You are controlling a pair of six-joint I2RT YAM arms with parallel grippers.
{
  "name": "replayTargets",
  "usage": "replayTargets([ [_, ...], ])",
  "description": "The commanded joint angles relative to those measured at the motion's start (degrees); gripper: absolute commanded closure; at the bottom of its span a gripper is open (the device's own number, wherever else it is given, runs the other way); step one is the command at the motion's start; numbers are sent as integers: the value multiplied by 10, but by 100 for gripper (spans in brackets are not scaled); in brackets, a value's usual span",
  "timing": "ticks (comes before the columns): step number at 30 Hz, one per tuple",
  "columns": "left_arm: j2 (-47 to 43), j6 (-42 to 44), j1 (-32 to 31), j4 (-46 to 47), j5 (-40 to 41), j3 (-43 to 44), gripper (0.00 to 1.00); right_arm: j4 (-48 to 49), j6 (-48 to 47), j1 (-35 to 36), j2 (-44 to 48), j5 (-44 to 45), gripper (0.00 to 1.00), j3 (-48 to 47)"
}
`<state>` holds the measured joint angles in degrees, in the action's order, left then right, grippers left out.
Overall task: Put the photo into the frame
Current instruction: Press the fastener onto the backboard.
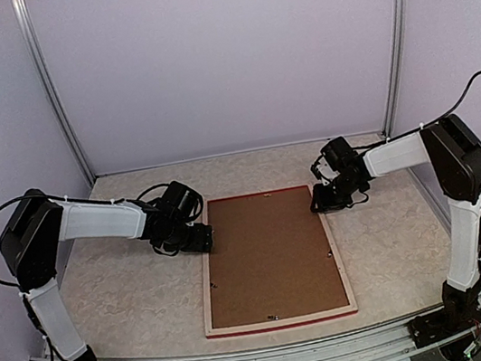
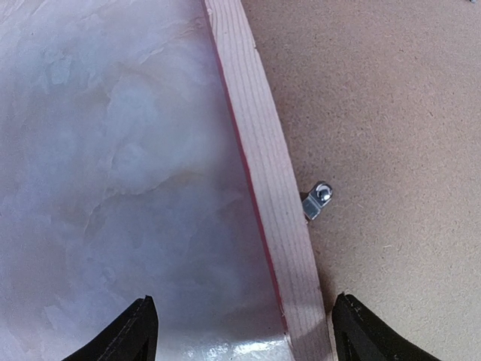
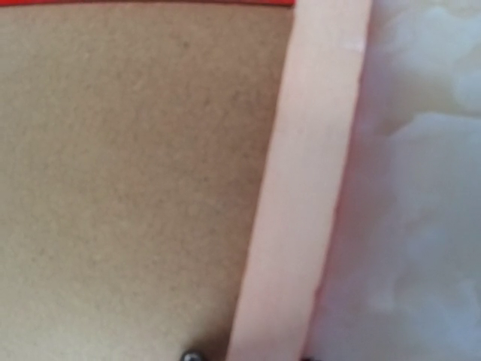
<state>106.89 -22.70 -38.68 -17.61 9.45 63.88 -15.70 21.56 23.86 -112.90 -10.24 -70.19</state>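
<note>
Centrally, frame [image 1: 206, 277] lies back-up; brown backing board [image 1: 270, 254] fills it.

Pale grainy wood on the frame [image 2: 259, 150]. Rough, dull brown board [image 2: 391, 113] inside it. Shiny metal clip [image 2: 319, 201]. Smooth, glossy table [image 2: 113, 188] beside it.

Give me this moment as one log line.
frame face-down | backing board in it | photo not seen | left pincer open astride left rail | right pincer at far right corner, opening unclear

Pale lilac walls [image 1: 221, 55] (marbled beige tabletop [image 1: 398, 247])
</note>
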Motion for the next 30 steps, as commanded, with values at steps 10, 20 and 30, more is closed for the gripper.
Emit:
replayTargets([
  [10, -2, 4, -4, -8, 13, -3, 20, 17, -61, -17, -17, -18, 73, 32],
  [20, -2, 6, -4, -9, 14, 1, 20, -3, -117, -41, 13, -73, 68, 18],
  [30, -4, 6, -3, -13, 14, 7, 20, -26, -126, -43, 38, -78, 48, 4],
])
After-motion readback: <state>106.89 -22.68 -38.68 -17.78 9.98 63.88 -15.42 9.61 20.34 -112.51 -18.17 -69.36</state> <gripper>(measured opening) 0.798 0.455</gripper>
